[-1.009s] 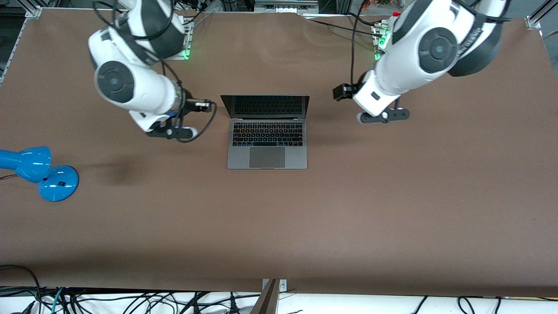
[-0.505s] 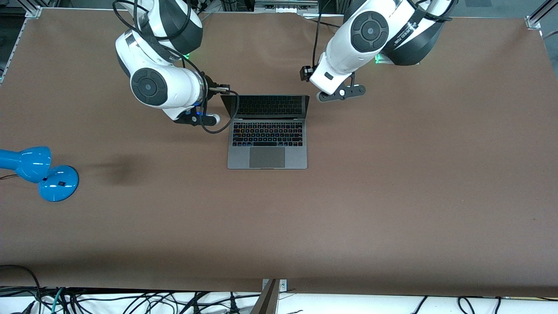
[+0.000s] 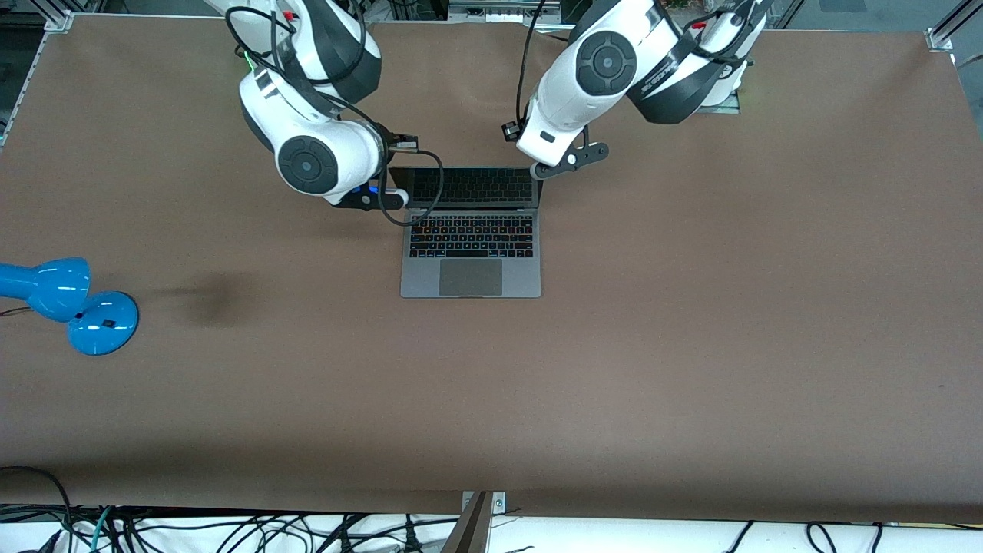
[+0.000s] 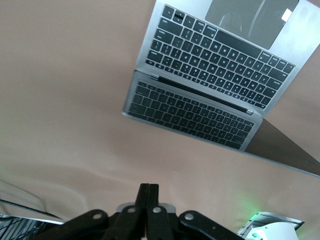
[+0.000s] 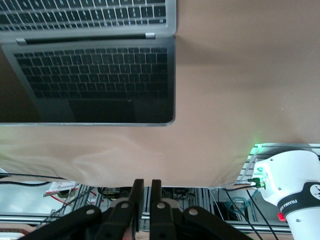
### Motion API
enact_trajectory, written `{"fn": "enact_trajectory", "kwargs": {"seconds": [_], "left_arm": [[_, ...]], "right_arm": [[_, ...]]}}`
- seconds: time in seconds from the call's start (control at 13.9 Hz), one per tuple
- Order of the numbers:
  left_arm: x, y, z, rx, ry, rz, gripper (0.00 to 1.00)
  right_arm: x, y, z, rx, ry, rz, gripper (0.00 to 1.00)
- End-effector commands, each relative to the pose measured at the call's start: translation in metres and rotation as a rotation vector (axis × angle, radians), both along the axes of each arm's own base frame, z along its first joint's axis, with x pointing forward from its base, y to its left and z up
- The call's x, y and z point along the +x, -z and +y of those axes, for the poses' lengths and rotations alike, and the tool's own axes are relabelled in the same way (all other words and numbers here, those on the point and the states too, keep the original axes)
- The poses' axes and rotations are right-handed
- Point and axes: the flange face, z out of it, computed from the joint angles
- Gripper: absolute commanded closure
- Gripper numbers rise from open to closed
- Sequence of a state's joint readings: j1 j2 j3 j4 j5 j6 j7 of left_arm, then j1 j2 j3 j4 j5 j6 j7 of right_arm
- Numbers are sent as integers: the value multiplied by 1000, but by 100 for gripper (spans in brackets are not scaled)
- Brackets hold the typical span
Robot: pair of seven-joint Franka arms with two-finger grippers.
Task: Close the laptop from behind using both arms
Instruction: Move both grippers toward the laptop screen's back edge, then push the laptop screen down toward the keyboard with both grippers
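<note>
The laptop (image 3: 470, 238) lies open on the brown table (image 3: 691, 346), roughly midway between the two arms' ends, its base flat and its dark screen (image 3: 470, 187) raised, mirroring the keyboard.

The left gripper (image 4: 148, 196) hangs above the table just off the screen's top edge, at the corner toward the left arm's end. In the left wrist view its two fingers (image 4: 144, 200) are pressed together with no gap and nothing between them. The screen's upper rim lies ahead of the fingertips, apart from them.

The right gripper (image 5: 143, 192) sits above the screen's corner at the right arm's end. Its fingers (image 5: 136, 195) are nearly together (only a thin slit shows between them), holding nothing. The screen's top edge lies ahead of these tips too, not touching.

In the front view both grippers' black ends show past the wrists, near the screen's top edge.

A blue lamp (image 3: 65, 299) rests at the table's edge toward the right arm's end, well apart from the right gripper and nearer the front camera than the laptop.
</note>
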State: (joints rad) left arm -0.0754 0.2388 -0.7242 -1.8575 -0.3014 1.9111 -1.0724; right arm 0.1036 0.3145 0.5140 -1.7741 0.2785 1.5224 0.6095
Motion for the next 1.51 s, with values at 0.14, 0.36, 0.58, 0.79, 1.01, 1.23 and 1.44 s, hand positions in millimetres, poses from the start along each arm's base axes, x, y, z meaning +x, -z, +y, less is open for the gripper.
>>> {"fn": "enact_trajectory", "kwargs": {"seconds": [0.14,0.36,0.58,0.79,1.01,1.23,1.44], "left_arm": [[7,20,-5,-4,0,19,100],[12,36,-5,4,2,18,100],[16,46,-7,-3,3,10,100],[26,56,-3,15,12,-8,100],[37,64,-4,1,4,-31,100],[47,63,-5,-14,-5,-36,100],[59,64,-2,-9,0,-58,100]], "right_arm": [[-11,36,7,2,5,42,88],[-7,44,6,2,9,29,88],[-4,44,6,5,14,11,90],[2,44,6,7,19,-26,90],[6,44,4,-2,11,-55,92],[9,45,3,4,20,-66,95],[15,45,-1,25,14,-85,98]]}}
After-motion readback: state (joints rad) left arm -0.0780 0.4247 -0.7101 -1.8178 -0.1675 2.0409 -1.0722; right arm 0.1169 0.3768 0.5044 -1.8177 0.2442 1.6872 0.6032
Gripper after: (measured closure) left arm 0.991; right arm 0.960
